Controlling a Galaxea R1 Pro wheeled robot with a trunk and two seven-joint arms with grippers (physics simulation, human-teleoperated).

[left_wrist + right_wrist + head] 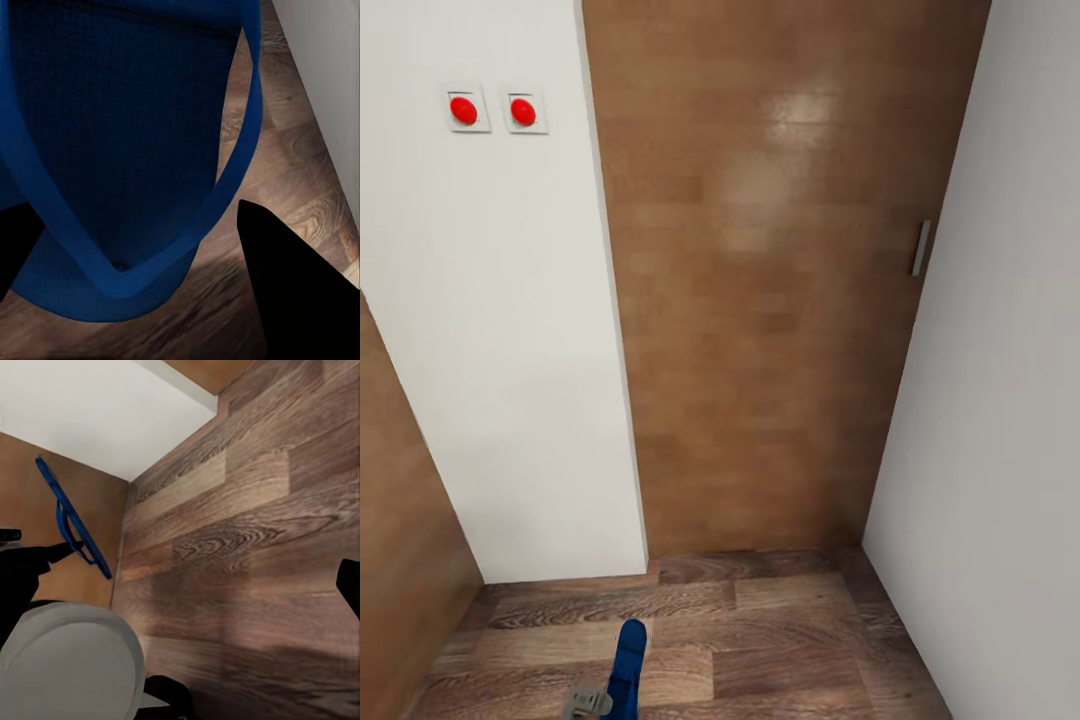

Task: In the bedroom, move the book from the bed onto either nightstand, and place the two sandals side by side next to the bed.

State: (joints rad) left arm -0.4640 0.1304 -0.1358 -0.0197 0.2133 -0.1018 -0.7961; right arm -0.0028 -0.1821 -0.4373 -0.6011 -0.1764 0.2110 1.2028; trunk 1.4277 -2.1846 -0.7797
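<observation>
Transit looks like the step in hand: the robot faces a brown door (pixel 760 300) between white walls (pixel 500 350), one wall bearing two red buttons (pixel 493 110). The left gripper (pixel 127 240) is clamped on a blue sandal (pixel 628 665), carried above the wood floor (pixel 780 640). Keeping it tucked low and steady should avoid clipping the walls. Its long axis points ahead toward the door, sole on edge. The right gripper's fingers are apart
</observation>
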